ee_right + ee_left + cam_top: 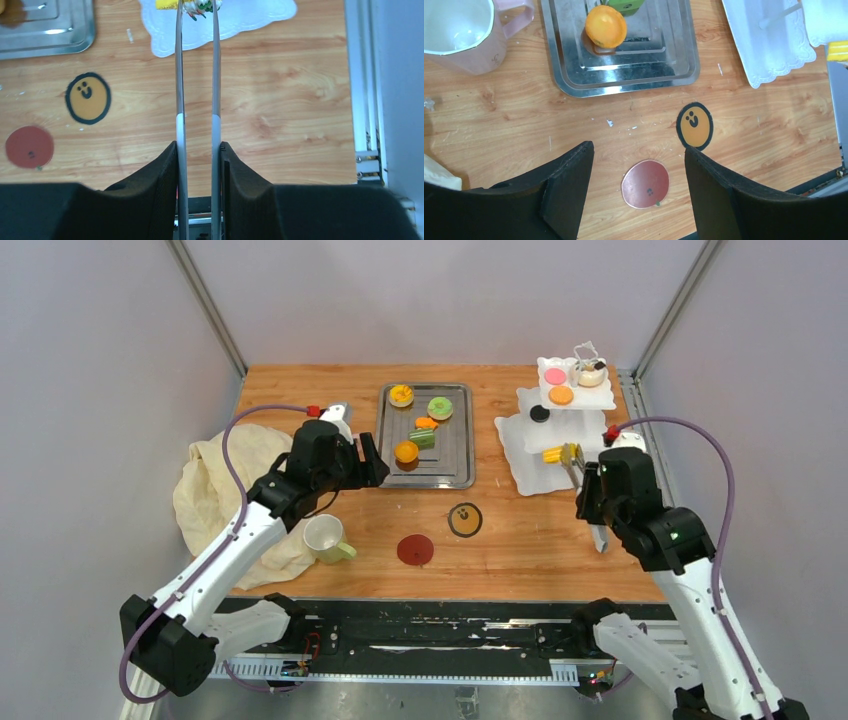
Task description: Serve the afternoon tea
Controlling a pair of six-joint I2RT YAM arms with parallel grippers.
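Camera overhead: my left tool (370,462) hangs wide open and empty beside the left edge of the steel tray (455,468), centre top, which carries a green donut (440,408) and an orange tart (406,452). At upper right is the white stand (520,445), a pink disc (555,375) on its top tier. My right tool (590,495) is clamped on the metal tongs (572,462), whose tips hold a yellow pastry (550,453) above the bottom tier. A pale mug (323,537) sits lower left. A red coaster (415,549) and an orange coaster (465,519) lie on the table (530,540).

Left wrist: my fingers (569,185) stand far apart, nothing between, the red coaster below the gap.

Right wrist: the tool squeezes both tong arms, their tips at the frame's top edge over the stand.
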